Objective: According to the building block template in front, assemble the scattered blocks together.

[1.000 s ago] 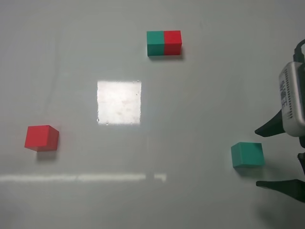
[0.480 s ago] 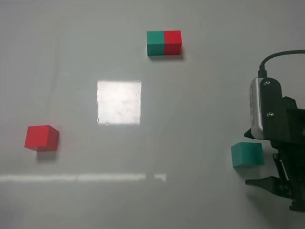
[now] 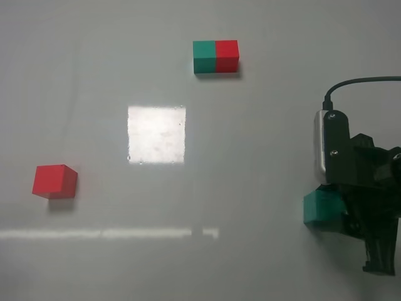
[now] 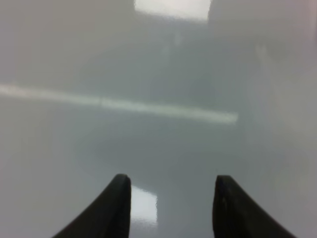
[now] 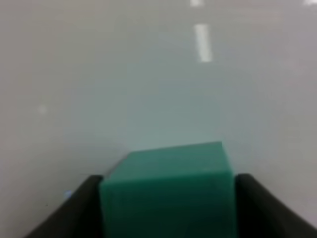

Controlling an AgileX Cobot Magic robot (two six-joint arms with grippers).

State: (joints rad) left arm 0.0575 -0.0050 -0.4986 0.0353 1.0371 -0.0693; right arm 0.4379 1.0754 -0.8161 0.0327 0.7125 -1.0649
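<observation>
**Mia:** What do we see first, on the left?

**Tom:** We see the left gripper (image 4: 171, 198) only in its own camera. Its two dark fingers (image 4: 119, 208) stand apart, and nothing is between them. Under them is just the grey table (image 4: 163, 74).

**Mia:** And from up high?

**Tom:** On the left side we see the red block (image 3: 55, 180). It sits flat on the table, all alone, well apart from everything else.

**Mia:** What comes next as we go right?

**Tom:** Near the middle we see a bright patch (image 3: 156, 134) on the table (it is only shine, not a thing). Then, near the top of the high view and a bit right of the middle, we see the template (image 3: 216, 56). It is two small cubes joined side by side, with the green one on the left and the red one on the right.

**Mia:** And on the right?

**Tom:** There we see the teal-green block (image 3: 318, 208), near the right edge. The right gripper (image 3: 338, 207) is down over it and hides part of it. In that arm's own camera the block fills the space between the two fingers and touches both. So the gripper is clamped on it. We cannot tell if the block touches the table.
</observation>
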